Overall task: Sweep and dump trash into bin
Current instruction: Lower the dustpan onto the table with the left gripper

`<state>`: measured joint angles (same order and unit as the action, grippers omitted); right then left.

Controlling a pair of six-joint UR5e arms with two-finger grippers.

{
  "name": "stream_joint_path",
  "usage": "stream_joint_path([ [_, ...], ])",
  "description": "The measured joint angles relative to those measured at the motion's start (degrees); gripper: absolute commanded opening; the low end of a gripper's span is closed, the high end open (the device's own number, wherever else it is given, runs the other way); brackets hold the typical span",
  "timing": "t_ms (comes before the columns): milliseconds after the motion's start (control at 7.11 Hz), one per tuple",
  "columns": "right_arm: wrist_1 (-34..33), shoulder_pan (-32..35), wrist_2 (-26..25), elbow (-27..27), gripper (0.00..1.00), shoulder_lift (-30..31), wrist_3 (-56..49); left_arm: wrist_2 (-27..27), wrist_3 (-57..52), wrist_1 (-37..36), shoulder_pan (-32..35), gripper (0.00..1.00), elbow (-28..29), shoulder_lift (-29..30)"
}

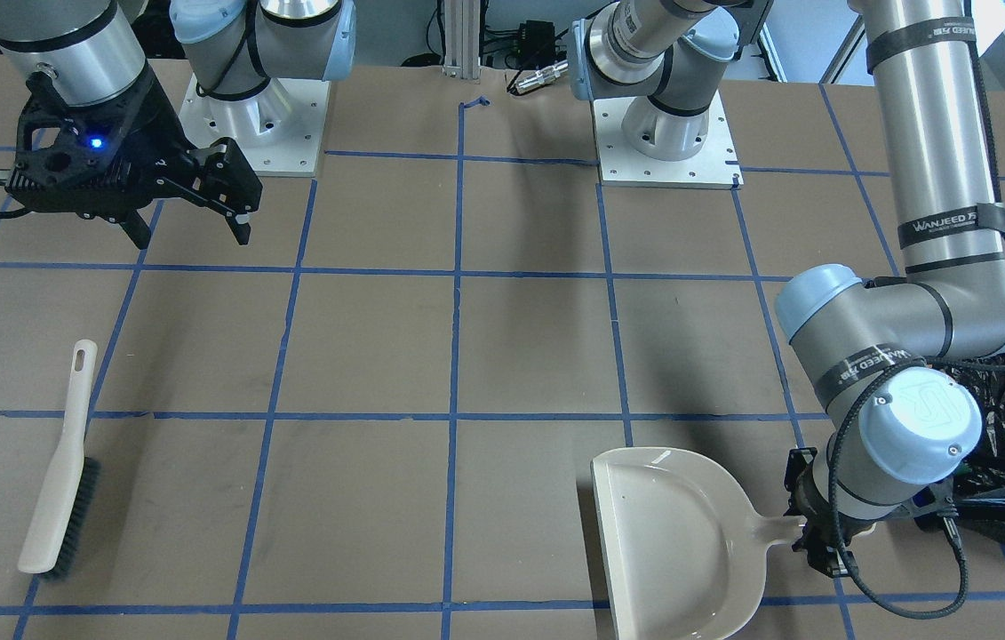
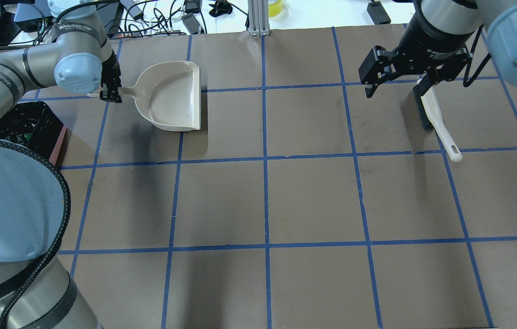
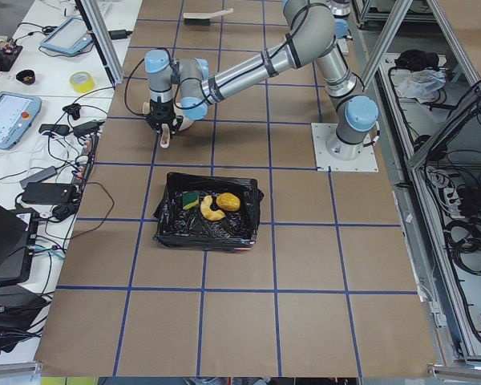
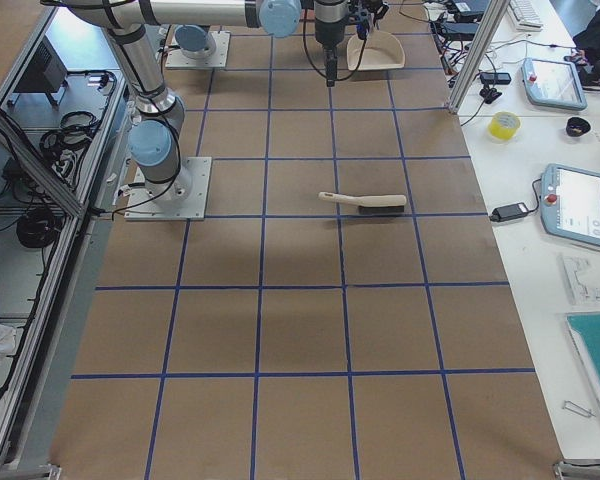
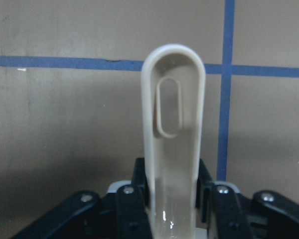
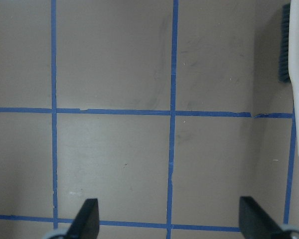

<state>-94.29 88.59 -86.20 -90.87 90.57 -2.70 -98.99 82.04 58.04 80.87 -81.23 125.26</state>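
Note:
The trash lies inside the bin (image 3: 167,231), pink with a black bag: a golden-brown lump (image 3: 228,201), a curved tan bread-like piece (image 3: 211,212) and a yellow-and-green sponge (image 3: 192,198). The bin also shows in the overhead view (image 2: 59,145), beside my left arm. My left gripper (image 2: 111,90) is shut on the handle (image 5: 173,114) of the empty beige dustpan (image 2: 171,98), which is low at the table, apart from the bin. My right gripper (image 2: 395,87) is open and empty, held above the table next to the beige brush (image 2: 433,112).
The brush (image 1: 58,471) lies flat on the brown, blue-taped table, bristles toward the middle. Both arm bases (image 1: 666,133) stand at the robot's side. Tablets, tape and cables (image 3: 32,112) sit on the white bench past the table's far edge.

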Motion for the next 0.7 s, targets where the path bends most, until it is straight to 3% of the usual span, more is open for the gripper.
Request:
stream_joint_path([
  [703, 0.0, 0.0, 0.0, 0.0, 1.0, 0.0, -0.1, 0.1, -4.3, 0.1, 0.2, 0.0, -0.8, 0.4],
])
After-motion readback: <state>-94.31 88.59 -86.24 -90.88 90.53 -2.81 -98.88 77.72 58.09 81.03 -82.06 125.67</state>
